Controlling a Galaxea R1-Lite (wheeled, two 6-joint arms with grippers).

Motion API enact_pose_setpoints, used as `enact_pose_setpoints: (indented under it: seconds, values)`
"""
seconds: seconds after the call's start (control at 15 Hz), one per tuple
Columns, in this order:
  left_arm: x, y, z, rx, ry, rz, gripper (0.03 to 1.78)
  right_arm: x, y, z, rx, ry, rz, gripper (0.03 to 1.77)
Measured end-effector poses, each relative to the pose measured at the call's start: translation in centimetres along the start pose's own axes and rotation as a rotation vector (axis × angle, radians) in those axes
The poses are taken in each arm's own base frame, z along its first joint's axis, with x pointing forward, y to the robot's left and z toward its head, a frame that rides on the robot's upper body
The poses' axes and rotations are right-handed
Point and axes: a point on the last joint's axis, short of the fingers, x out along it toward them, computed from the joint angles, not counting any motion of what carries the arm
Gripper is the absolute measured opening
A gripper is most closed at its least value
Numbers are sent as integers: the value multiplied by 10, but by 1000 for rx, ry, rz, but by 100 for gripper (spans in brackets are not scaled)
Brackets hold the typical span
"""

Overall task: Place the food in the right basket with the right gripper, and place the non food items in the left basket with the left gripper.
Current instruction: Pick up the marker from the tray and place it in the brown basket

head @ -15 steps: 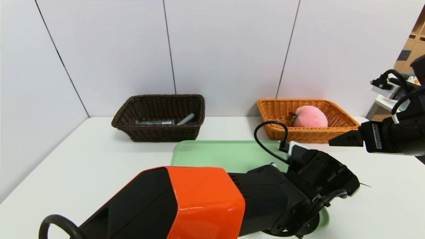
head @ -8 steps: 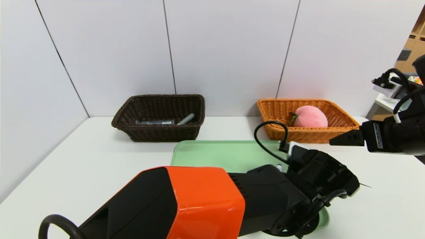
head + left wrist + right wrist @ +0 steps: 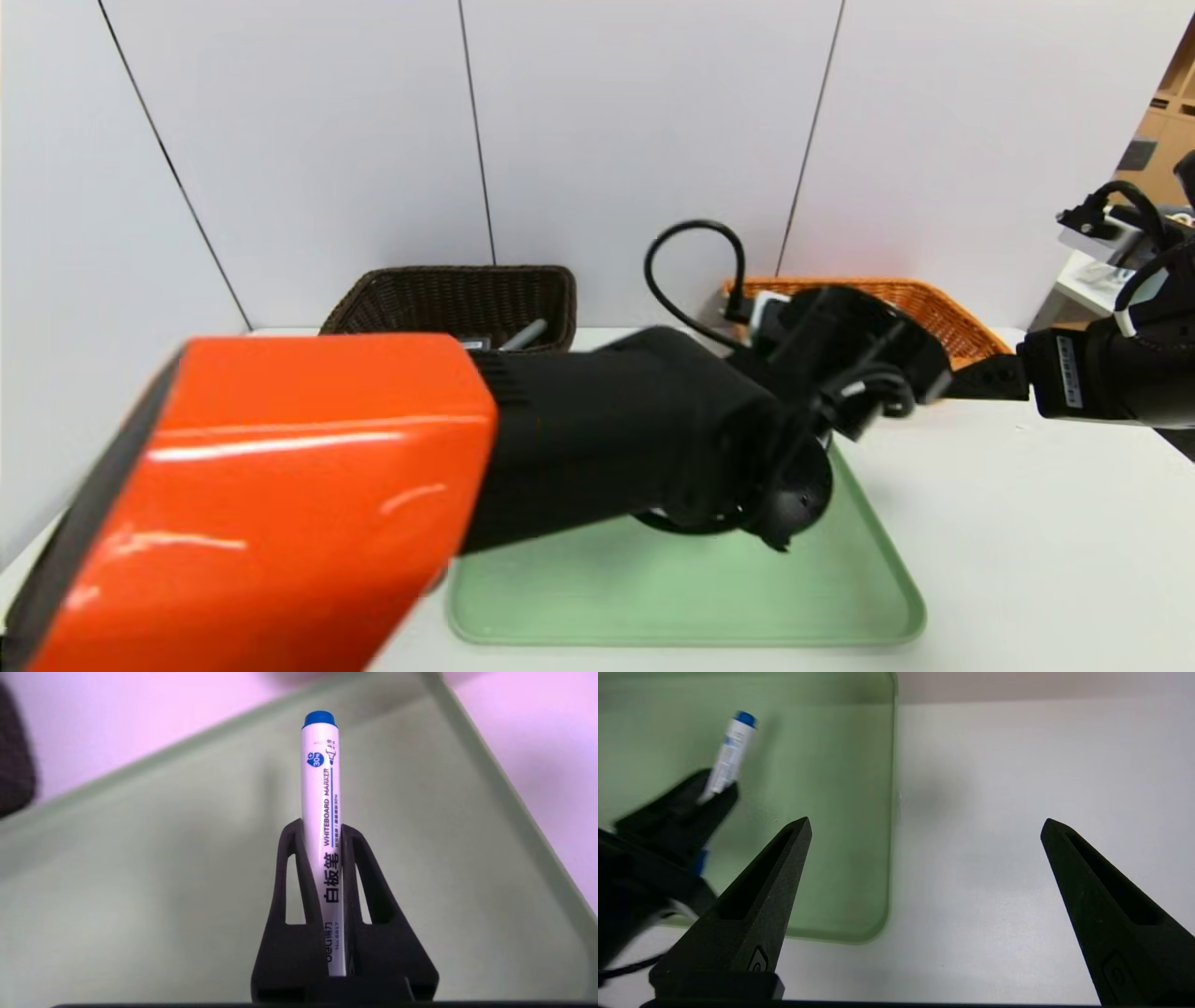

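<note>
My left gripper is shut on a white marker with a blue cap, held above the green tray. The marker sticks out past the fingertips, cap end towards the wrist. The right wrist view shows the same marker hanging over the tray. In the head view my raised left wrist hides its own fingers and the food. The dark brown left basket stands at the back with a grey handle inside. The orange-tan right basket is partly covered. My right gripper hangs open over the table.
The green tray lies in the middle of the white table, its surface bare in the head view. My orange left forearm blocks the front left of that view. White wall panels close off the back.
My left gripper has shut on the marker and lifted it off the tray, and the arm has risen towards the back. The right arm has barely moved.
</note>
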Motion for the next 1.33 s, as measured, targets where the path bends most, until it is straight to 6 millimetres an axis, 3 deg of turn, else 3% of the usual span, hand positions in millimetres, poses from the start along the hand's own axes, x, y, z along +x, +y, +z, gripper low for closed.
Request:
enact_pose_setpoints:
  seconds: [0.33,0.6,0.93,1.33]
  values:
    - [-25,115,54,-55,33,86,16,-1,1,1,-2,-14,6,170]
    - [-51,196,80,-30,9,72,16,-2,2,0,-8,-12,24,170]
    - [-57,278,84,81,18,34,16,-1,6,0,-20,-5,48,170]
    - [-24,336,75,336,-28,-135,16,5,13,-1,-41,17,65,170]
